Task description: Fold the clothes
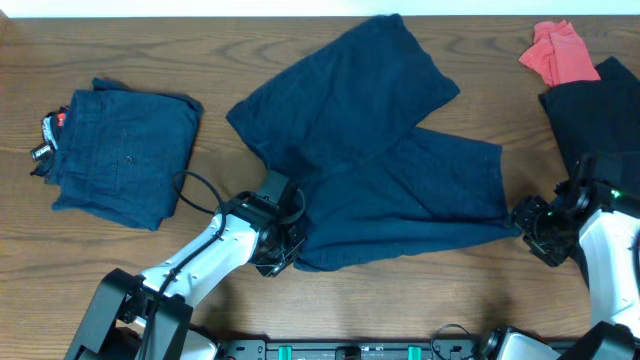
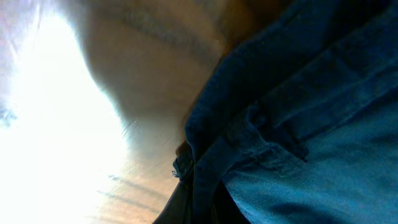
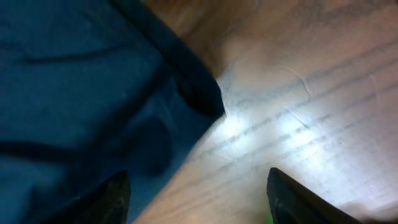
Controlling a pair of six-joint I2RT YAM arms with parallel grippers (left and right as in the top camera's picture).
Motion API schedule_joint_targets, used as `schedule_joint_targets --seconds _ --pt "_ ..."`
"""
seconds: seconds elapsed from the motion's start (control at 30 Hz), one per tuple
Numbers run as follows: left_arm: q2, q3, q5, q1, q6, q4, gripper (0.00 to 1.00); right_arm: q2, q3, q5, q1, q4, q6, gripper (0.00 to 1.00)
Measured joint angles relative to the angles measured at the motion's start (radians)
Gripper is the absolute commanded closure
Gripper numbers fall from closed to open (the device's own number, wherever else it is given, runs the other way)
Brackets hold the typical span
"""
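Two navy garments lie on the worktop [image 1: 120,270]. One pair of shorts [image 1: 370,150] is spread out in the middle, one leg reaching far and the other reaching right. The folded shorts [image 1: 125,150] sit well apart at the left, with a small red-and-white tag [image 1: 57,120] at their left edge.

At the near-left corner of the spread shorts, the left jaws are low over the cloth edge. The left wrist view is filled on its right side by the shorts [image 2: 311,124], with the waistband and a belt loop [image 2: 252,124] very close to the lens, and bare worktop [image 2: 155,93] under glare to the left. The fingers do not show clearly there, but these jaws are clenched.

At the near-right corner of the shorts, the right jaws stand released. Their two dark fingers [image 3: 115,196] are spread wide at the bottom of the right wrist view. The shorts [image 3: 81,93] cover the left side of that view and reach the left finger, and a corner of the hem points right between the fingers. The right finger stands over bare worktop [image 3: 311,93], apart from the cloth.

Beyond the right arm, a black cloth [image 1: 600,110] lies at the right edge, with a red cloth [image 1: 555,52] just beside it at the far right.
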Motion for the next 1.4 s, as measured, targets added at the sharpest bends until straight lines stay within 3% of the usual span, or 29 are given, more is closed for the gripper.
schedule_joint_targets --seconds 0.07,0.13,0.2,0.23,0.43,0.57,0.67,0.8,0.93,1.1,1.23,1.4 --pt "-0.003 0.0 0.006 0.0 0.007 -0.013 0.94 0.0 -0.042 -0.005 0.0 0.06 0.02 0.37" --pt "-0.012 -0.001 0.007 0.0 0.018 -0.029 0.94 0.0 -0.089 -0.015 0.0 0.138 0.037 0.47" --pt "-0.026 -0.003 0.01 0.0 0.029 -0.044 0.94 0.0 -0.14 -0.031 0.001 0.235 0.051 0.86" --pt "-0.039 -0.005 0.011 0.0 0.036 -0.057 0.94 0.0 -0.163 -0.041 0.001 0.282 0.059 0.99" --pt "-0.128 -0.009 0.014 0.0 0.101 -0.167 0.94 0.0 -0.196 -0.079 0.001 0.285 0.07 0.99" --pt "-0.237 -0.011 0.027 0.0 0.204 -0.322 0.94 -0.047 -0.166 -0.09 0.0 0.166 0.069 0.99" --pt "-0.358 -0.013 0.048 -0.002 0.269 -0.412 0.93 -0.138 -0.067 -0.115 0.0 0.079 0.055 0.99" --pt "-0.563 -0.011 0.088 -0.007 0.331 -0.419 0.94 -0.263 0.113 -0.171 0.023 0.065 0.038 0.99" --pt "-0.777 -0.009 0.028 -0.008 0.344 -0.341 0.94 -0.312 0.275 -0.208 0.109 0.174 0.027 0.99" --pt "-0.897 -0.009 -0.238 0.002 0.303 -0.18 0.94 -0.256 0.351 -0.212 0.259 0.413 0.018 0.99" --pt "-0.846 -0.01 -0.389 0.05 0.305 -0.008 0.94 -0.123 0.36 -0.154 0.351 0.609 0.017 0.99" --pt "-0.625 -0.011 -0.479 0.169 0.316 0.238 0.94 0.094 0.361 -0.092 0.435 0.857 0.018 0.99"
